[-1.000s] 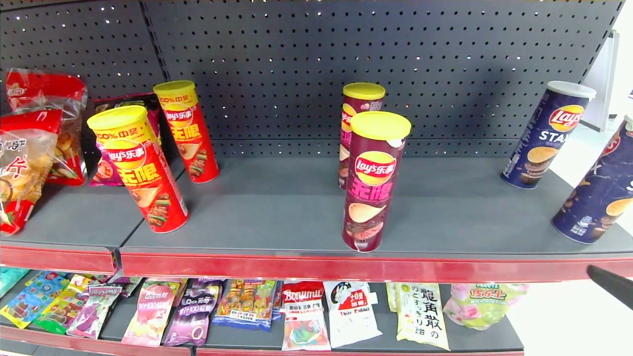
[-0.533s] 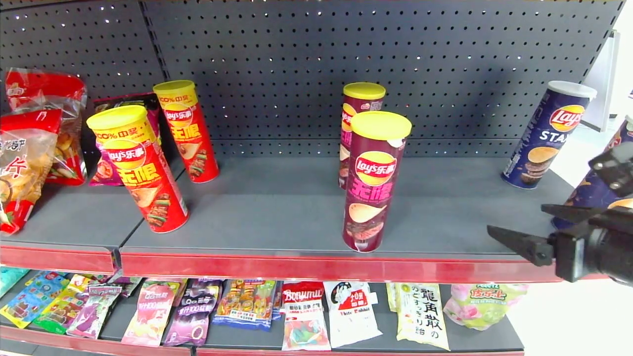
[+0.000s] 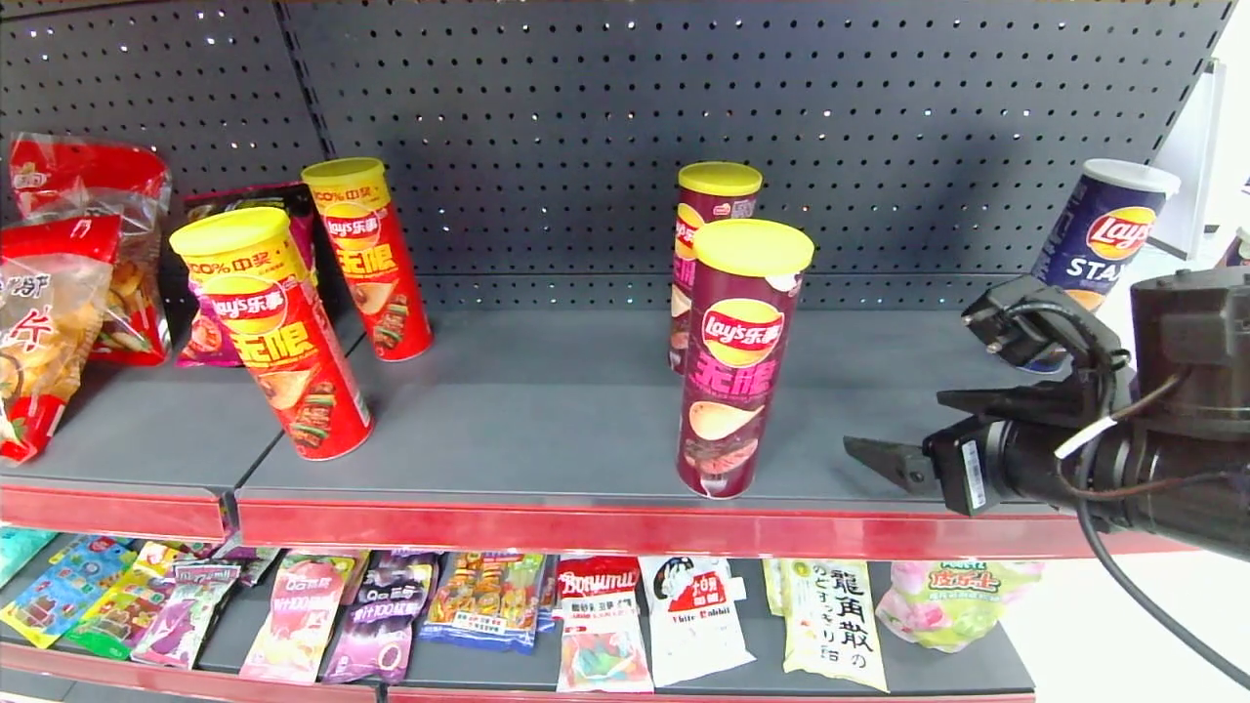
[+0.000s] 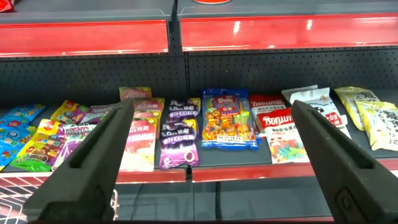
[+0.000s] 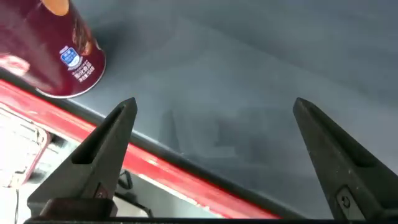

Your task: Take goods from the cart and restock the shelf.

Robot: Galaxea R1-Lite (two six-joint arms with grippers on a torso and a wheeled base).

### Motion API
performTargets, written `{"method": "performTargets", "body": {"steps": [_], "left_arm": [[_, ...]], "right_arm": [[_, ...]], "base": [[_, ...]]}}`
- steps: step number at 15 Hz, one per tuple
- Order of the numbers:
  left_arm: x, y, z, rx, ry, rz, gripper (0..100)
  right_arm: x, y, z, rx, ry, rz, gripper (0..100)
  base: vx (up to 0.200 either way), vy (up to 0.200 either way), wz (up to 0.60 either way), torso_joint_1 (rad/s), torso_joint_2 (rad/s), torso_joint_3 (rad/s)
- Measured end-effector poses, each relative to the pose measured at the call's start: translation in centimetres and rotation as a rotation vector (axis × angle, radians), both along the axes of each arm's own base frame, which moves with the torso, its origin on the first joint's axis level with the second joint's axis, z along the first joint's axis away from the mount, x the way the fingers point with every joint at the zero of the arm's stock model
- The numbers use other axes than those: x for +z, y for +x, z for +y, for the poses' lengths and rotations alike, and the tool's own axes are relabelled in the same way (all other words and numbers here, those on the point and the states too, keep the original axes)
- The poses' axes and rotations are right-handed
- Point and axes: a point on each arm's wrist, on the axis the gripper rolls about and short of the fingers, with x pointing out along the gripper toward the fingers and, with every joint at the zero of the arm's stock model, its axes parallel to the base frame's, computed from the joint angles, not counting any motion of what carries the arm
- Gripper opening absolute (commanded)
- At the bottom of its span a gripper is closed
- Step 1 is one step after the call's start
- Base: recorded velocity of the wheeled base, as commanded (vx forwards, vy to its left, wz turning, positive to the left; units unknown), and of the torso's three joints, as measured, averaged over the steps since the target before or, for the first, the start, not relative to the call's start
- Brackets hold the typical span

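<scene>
Though grey on top, shelf [image 3: 547,410] red-edged, pegboard [image 3: 586,117] behind.

The dark grey metal back panel [image 3: 586,127] carries a regular grid of small holes. The matt grey shelf board [image 3: 547,410] has a glossy red front strip [image 3: 625,527]. The red cylindrical crisp cans [image 3: 273,337] have yellow lids and yellow lettering. The maroon cylindrical crisp cans [image 3: 739,356] have yellow lids and pink lettering. The navy blue crisp can [image 3: 1104,229] has a white lid and a red-and-yellow badge. The crinkled plastic crisp bags [image 3: 59,283] are red with clear panels. Below lie a pink foil sachet [image 3: 293,615], a purple foil sachet [image 3: 376,620] and a pale green pouch [image 3: 952,600]. The right gripper [image 3: 895,422] and the left gripper [image 4: 212,104] are black.
</scene>
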Motion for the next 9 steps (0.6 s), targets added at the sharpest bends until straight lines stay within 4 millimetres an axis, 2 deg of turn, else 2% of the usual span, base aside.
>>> {"method": "performTargets", "body": {"steps": [9], "left_arm": [[0.0,0.0,0.0,0.000,0.000,0.001,100]], "right_arm": [[-1.0,1.7,2.6,0.061,-0.024,0.041,100]], "base": [[0.000,0.000,0.00,0.000,0.00,0.000]]}}
